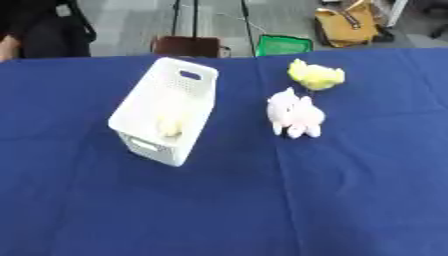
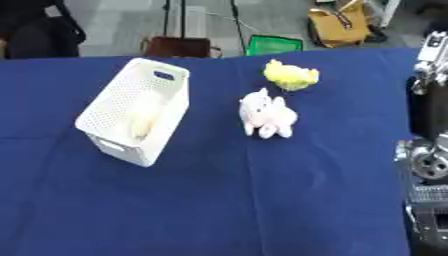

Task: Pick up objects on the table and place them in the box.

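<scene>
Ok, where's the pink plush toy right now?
The pink plush toy lies on the blue table, right of the white box, just in front of the yellow toy.

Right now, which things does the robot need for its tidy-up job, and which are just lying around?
For the job:
white basket, with something pale yellow already inside
pink plush toy on the table
yellow plush toy on the table

Just lying around:
green crate, brown bag on the floor beyond the table

White perforated box (image 2: 131, 120) on blue tablecloth (image 2: 262, 200), pale yellow item inside, pink plush toy (image 2: 268, 116) beside yellow plush toy (image 2: 290, 76), robot arm (image 2: 429, 150) at right edge
</scene>
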Controlling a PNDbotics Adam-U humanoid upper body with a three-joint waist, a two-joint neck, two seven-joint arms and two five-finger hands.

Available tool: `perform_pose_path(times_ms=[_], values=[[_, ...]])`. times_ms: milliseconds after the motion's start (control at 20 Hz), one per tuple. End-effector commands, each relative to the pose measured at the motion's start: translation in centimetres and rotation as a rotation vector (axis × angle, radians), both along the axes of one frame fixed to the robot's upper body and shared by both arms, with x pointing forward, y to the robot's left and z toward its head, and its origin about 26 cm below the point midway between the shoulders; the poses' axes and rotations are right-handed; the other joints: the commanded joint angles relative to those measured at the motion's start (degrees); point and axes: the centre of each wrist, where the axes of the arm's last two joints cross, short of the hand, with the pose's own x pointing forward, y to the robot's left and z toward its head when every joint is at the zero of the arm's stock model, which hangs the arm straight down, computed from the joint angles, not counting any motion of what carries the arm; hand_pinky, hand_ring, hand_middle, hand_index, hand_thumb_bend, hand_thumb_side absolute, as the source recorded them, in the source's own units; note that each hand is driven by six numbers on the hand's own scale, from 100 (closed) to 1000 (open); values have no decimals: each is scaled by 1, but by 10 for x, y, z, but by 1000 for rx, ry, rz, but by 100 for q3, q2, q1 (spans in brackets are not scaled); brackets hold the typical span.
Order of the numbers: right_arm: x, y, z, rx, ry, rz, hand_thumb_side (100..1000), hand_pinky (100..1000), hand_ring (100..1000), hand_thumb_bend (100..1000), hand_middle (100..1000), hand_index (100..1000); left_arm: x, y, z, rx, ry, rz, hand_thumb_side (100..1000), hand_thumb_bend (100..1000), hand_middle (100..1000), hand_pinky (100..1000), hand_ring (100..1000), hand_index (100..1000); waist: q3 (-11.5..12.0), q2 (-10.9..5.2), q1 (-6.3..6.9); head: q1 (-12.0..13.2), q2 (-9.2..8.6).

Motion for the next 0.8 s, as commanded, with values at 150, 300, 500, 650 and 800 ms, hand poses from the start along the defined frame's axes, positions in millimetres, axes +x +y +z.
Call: perform_pose_path(times_ms=[150,300,500,650,800], values=[[-6,-3,29,-80,-64,-34,852,817,760,100,630,779,-3,3,8,29,-20,5,523,100,712,731,704,708,18,-138,-24,-5,-18],[-6,-1,42,-103,-75,-52,865,820,766,100,637,783,-3,3,7,30,-18,4,523,100,712,731,704,708,30,-146,-29,-12,-5],[-7,4,57,-163,-52,-86,888,821,779,100,647,794,-3,3,6,30,-14,1,522,100,713,732,705,708,46,-152,-42,-39,11],[-8,9,67,-218,-9,-117,891,821,784,100,652,798,-3,3,6,30,-10,0,523,100,713,732,705,708,63,-152,-47,-47,29],[-9,12,73,-252,19,-137,904,823,794,100,662,808,-3,3,6,31,-9,0,523,100,713,732,705,708,69,-154,-51,-53,40]])
